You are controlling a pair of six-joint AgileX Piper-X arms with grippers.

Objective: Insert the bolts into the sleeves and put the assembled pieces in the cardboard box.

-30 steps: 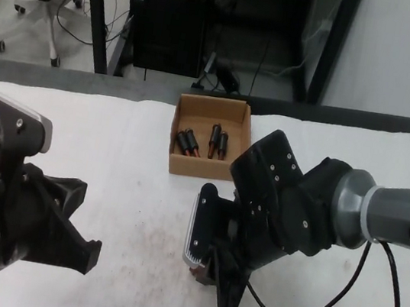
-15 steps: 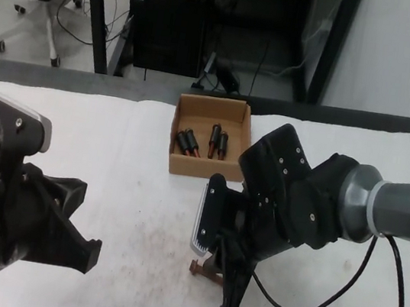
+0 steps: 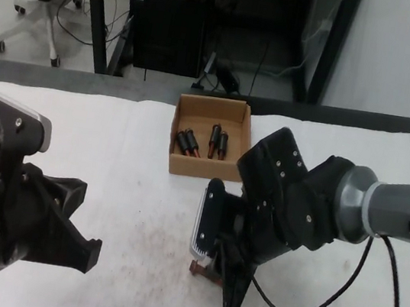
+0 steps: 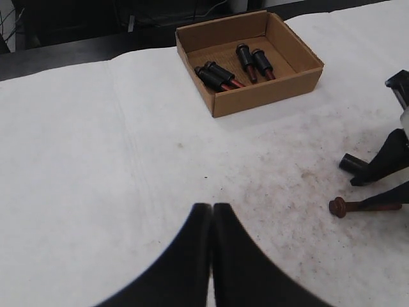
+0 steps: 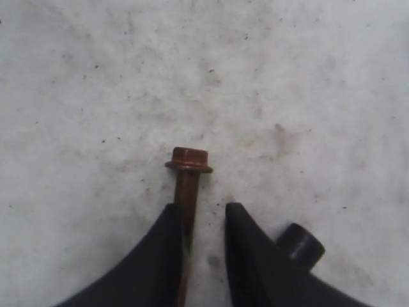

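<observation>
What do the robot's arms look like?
Mostly black. The right arm has a grey tube, small screws, a pale plate and a black cable. The left arm has a pale plate too. The left gripper and right gripper have black tapering fingers.

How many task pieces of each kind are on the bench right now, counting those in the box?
Assembled pieces in the cardboard box: 4
Loose bolt: 1
Loose sleeve: 1
Total: 6

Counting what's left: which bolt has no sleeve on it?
The rusty bolt by the right gripper; the four in the cardboard box wear black sleeves.
</observation>
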